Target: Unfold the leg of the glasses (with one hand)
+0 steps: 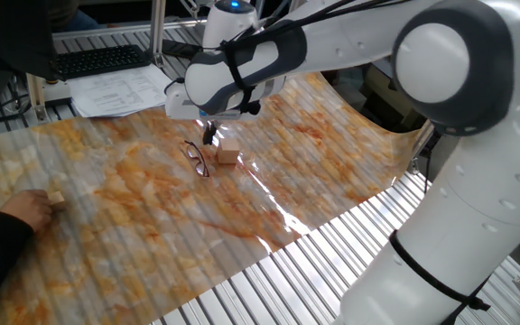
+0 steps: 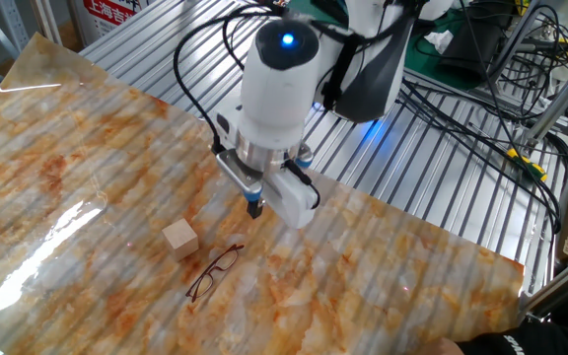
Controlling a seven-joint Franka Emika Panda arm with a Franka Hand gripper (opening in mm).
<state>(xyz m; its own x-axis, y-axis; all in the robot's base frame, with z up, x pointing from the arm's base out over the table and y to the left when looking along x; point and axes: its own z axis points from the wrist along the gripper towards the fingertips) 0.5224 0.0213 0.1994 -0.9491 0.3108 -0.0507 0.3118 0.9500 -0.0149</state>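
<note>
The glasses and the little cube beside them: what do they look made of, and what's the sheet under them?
The glasses: thin dark wire frame, probably metal, with clear lenses, since the sheet shows through them. The cube: pale tan, matte, flat-faced, likely unfinished wood. The sheet: marble-printed with orange veining, glossy with bright glare streaks, curling at the edge and following the slats beneath, so likely thin plastic or vinyl film.

White rounded arm links, grey joint bands, black cables, blue indicator light, white hand with dark fingers (image 2: 255, 208).
</note>
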